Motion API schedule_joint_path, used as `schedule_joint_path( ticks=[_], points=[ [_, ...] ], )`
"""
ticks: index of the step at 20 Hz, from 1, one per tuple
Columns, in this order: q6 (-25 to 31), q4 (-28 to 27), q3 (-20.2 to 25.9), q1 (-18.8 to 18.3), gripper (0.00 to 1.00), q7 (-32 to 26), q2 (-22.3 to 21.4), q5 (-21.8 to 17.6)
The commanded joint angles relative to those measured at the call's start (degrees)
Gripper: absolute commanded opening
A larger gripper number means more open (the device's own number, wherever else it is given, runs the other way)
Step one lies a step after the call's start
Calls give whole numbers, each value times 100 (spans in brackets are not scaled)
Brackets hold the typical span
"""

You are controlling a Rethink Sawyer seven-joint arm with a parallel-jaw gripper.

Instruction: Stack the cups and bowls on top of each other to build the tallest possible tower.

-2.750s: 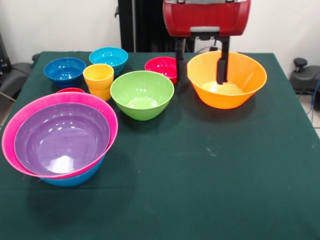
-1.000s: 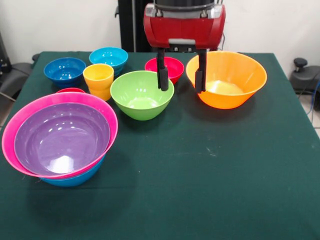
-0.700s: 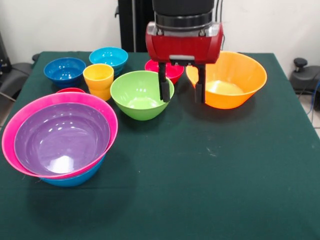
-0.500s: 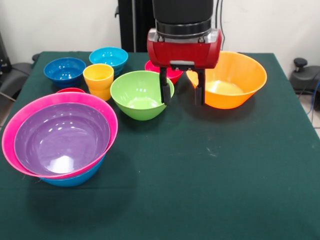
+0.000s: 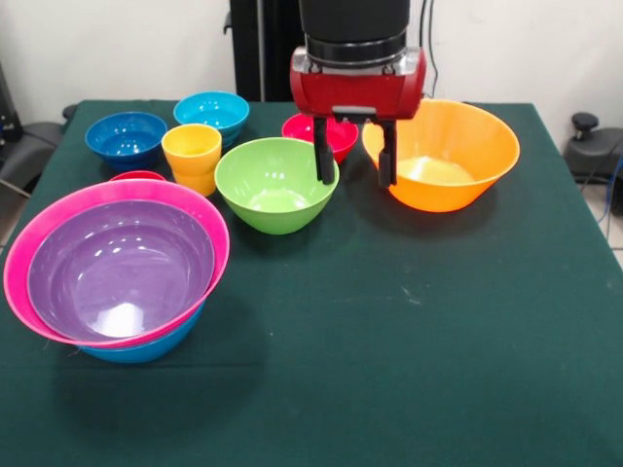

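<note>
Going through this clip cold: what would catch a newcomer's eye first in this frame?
Probably the nested pile at the near left: a purple bowl sitting inside a pink bowl, with a blue bowl peeking out underneath. Next, the red gripper hanging open at the top centre, its fingers empty, between the green bowl and the large orange bowl. Smaller bowls and a yellow-orange cup cluster at the far left.

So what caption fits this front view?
Open gripper hangs between the green bowl and orange bowl.
</note>
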Motion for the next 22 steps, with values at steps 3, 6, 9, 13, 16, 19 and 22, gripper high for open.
schedule_joint_path(
  ticks=[3, 6, 9, 13, 16, 19, 22],
  points=[
    [179, 877, -118, -121, 100, 172, -285, 60],
    [155, 795, -90, -139, 100, 135, -192, 34],
    [107, 695, -63, -157, 100, 101, -59, 1],
    [-24, 642, -49, -169, 100, 113, 84, -26],
    [-79, 600, -46, -172, 100, 112, 144, -47],
    [-173, 590, -55, -171, 100, 126, 222, -82],
    [-374, 592, -70, -189, 100, 118, 359, -172]
  ],
)
